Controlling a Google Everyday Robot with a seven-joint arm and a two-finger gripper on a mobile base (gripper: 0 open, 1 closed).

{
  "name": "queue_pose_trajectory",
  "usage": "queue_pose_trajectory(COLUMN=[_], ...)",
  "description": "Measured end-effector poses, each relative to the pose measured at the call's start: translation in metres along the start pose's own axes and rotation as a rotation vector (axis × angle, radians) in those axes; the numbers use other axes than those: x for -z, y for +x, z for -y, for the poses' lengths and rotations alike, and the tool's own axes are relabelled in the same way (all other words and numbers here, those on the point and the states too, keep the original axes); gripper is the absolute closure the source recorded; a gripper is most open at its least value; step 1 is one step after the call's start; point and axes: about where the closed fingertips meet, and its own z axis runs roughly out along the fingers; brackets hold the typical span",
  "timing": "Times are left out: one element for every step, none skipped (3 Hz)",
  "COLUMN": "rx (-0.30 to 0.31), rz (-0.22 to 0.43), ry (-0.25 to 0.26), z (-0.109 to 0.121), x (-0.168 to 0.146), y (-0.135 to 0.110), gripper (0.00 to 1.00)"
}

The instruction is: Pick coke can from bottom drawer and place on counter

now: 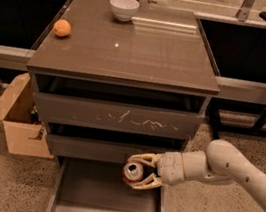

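Camera view: your pale two-finger claw (136,171) is clamped on the small red silver-topped coke can (132,172), over the open dark bottom drawer (102,200). Rising straight could clip the middle drawer front (90,148) above, knocking the can loose.

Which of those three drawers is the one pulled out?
The bottom drawer: its tray sticks out, while the scratched top drawer and the middle drawer sit pushed in. The gripper holds the coke can above it.

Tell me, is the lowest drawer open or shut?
Open. The bottom drawer is pulled out, its tray showing; the pincer hovers over it, shut on the coke can.
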Motion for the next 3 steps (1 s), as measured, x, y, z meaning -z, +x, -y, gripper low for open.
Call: queue_pose_trajectory(rx=[0.011, 0.008, 0.009], rz=[-0.010, 0.007, 0.043], ry=[-0.001, 0.006, 0.021], z=[0.002, 0.004, 0.019], x=[0.002, 0.006, 0.029], y=[-0.005, -0.008, -0.026], gripper=[1.00, 1.00, 1.00])
